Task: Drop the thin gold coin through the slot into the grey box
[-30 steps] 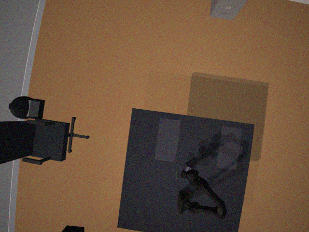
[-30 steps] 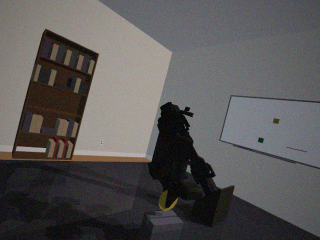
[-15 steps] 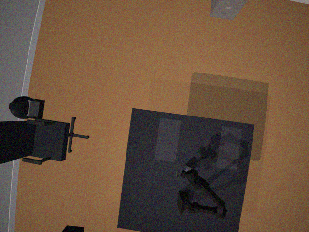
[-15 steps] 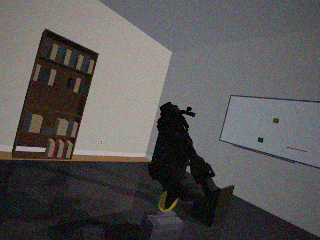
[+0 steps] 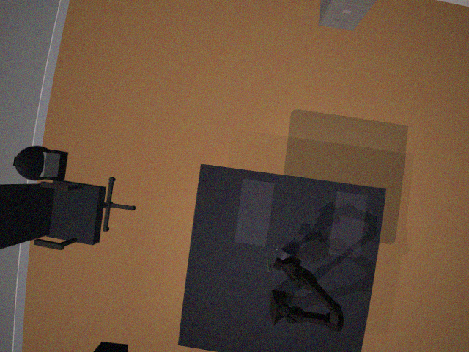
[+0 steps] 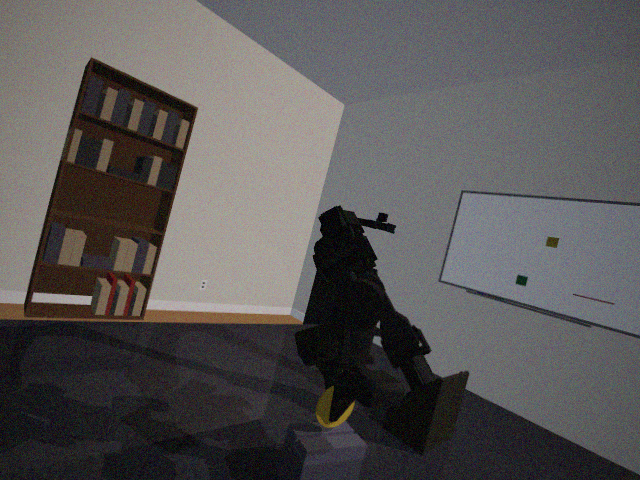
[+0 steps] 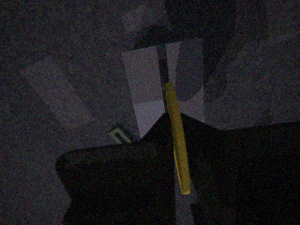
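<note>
The gripper [image 7: 175, 141] is clamped on the gold coin [image 7: 177, 136], which shows edge-on from the wrist view as a thin yellow strip running between the dark fingers. Just below the coin sits the grey box [image 7: 161, 89], and the narrow dark slot [image 7: 163, 70] in its lid lines up closely with the coin's edge, the coin's lower end appearing right at the slot's near end. From across the room, the coin [image 6: 330, 410] hangs as a yellow crescent under the dark arm [image 6: 351, 304], directly above the box [image 6: 330, 449] and very close to its lid; I cannot tell whether it touches. Beside the box, to its left in the wrist view, lies the dark-green holder [image 7: 119, 136], with nothing in it.
</note>
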`<act>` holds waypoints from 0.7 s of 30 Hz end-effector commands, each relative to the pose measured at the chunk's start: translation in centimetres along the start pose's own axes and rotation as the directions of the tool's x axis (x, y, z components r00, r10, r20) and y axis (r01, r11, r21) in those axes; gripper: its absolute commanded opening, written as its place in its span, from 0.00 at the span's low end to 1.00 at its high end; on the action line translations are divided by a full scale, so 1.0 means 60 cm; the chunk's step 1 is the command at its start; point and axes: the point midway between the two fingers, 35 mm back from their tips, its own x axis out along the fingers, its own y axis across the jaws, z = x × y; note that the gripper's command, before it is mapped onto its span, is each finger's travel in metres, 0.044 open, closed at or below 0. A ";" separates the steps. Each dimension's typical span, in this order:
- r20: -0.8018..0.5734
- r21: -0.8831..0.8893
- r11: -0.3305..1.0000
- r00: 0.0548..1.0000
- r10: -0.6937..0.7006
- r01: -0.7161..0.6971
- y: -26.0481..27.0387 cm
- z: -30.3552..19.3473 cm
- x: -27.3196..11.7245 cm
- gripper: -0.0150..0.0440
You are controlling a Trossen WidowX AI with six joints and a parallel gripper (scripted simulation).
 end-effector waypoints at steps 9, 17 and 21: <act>0.000 -0.009 1.000 1.000 -0.004 0.004 0.000 -0.001 0.010 0.25; 0.000 -0.009 1.000 1.000 -0.004 0.004 0.000 -0.002 0.015 0.25; 0.000 -0.009 1.000 1.000 -0.004 0.004 0.000 -0.002 0.018 0.25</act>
